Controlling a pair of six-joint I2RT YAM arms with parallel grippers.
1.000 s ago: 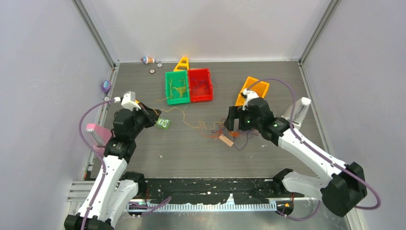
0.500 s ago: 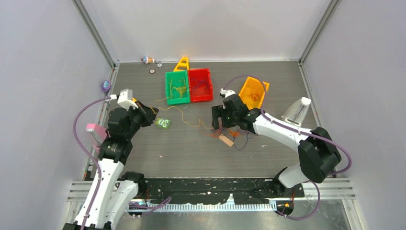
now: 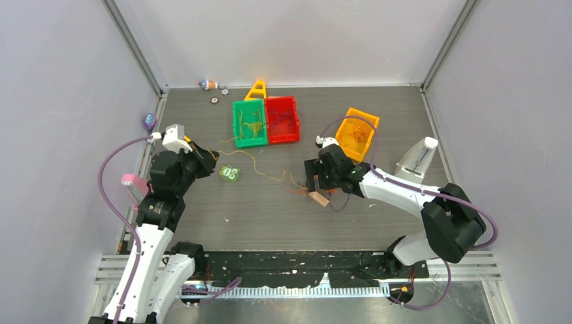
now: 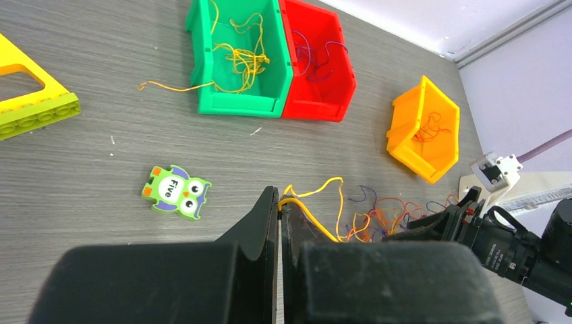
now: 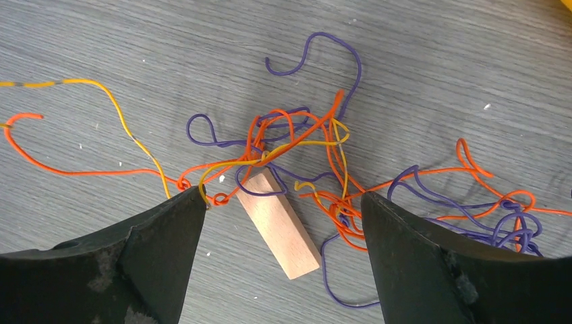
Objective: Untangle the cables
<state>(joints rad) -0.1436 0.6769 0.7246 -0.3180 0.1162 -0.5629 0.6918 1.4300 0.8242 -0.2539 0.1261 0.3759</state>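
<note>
The cables [image 5: 260, 156] lie in a knot of orange, purple and yellow strands on the desk [image 3: 236, 209], a little toward 4 o'clock from its middle in the top view, draped over and around a small wooden block [image 5: 280, 226]. The right gripper [image 5: 282, 202] hangs right over this knot with its fingers spread wide, one on each side of the block and pinching nothing. Whether the tips touch the desk cannot be told. At 9 o'clock from the knot, well apart, the left gripper [image 4: 279, 199] has its fingers pressed together on a yellow cable [image 4: 339, 202]. That cable leaves the tips, loops, and runs across the desk toward the knot. An owl card [image 4: 177, 192] lies flat just beside the left gripper, on the knot's side. At 11 o'clock from the knot a green bin [image 4: 236, 104] and a red bin [image 4: 317, 108] stand touching side by side. Yellow strands are in the green one, with one trailing out over its edge, and purple strands are in the red. An orange bin [image 4: 405, 145] at 1 o'clock from the knot holds a few red-orange strands.
</note>
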